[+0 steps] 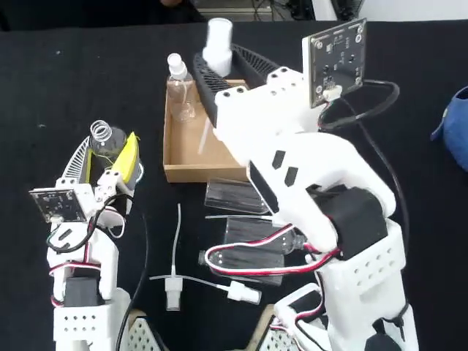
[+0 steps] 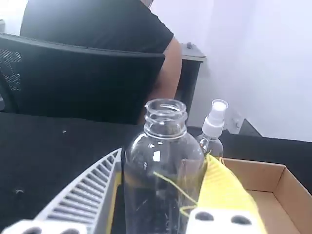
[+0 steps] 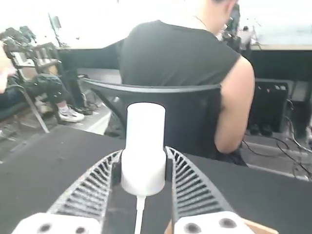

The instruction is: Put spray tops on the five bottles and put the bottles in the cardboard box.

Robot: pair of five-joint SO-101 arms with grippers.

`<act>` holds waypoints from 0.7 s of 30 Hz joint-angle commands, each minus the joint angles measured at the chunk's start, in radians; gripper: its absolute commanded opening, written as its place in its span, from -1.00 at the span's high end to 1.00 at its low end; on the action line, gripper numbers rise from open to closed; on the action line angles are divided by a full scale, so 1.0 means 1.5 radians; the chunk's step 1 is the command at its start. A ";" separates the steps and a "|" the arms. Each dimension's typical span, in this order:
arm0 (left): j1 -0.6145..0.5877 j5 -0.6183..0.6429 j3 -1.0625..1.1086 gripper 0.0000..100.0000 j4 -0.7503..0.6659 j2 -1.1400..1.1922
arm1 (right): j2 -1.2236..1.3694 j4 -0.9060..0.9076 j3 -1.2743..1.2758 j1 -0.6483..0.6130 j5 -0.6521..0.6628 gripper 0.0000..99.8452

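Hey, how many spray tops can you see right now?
4 spray tops: one in the right hand, one on the bottle standing in the box, two loose on the table near the arms' bases. The right arm may hide more.

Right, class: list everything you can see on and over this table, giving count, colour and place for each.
cardboard box: one, brown, mid-table between the arms
capped bottle: one, clear with a white top, upright in the box's far corner
open bottle: one, clear, upright in the left gripper
held spray top: one, white, in the right gripper over the box's far edge
loose spray tops: two, white, lying in front of the box
lying bottles: at least two, clear, in front of the box
blue object: one, blue, right edge
table: one, black
left gripper: one, white and yellow fingers, shut on the open bottle
right gripper: one, ribbed fingers, shut on the held spray top
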 commanded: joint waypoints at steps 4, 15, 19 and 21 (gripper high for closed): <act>0.005 -0.004 -0.012 0.94 -0.019 -0.007 | -0.010 -0.096 -0.019 -0.040 -0.004 0.98; 0.009 -0.004 0.012 0.94 -0.020 -0.007 | -0.005 -0.317 0.087 -0.064 0.000 0.98; 0.012 -0.003 0.008 0.94 -0.020 -0.007 | -0.005 -0.345 0.113 -0.064 0.000 0.98; 0.033 -0.003 0.002 0.94 -0.020 -0.008 | -0.005 -0.349 0.125 -0.064 0.000 0.98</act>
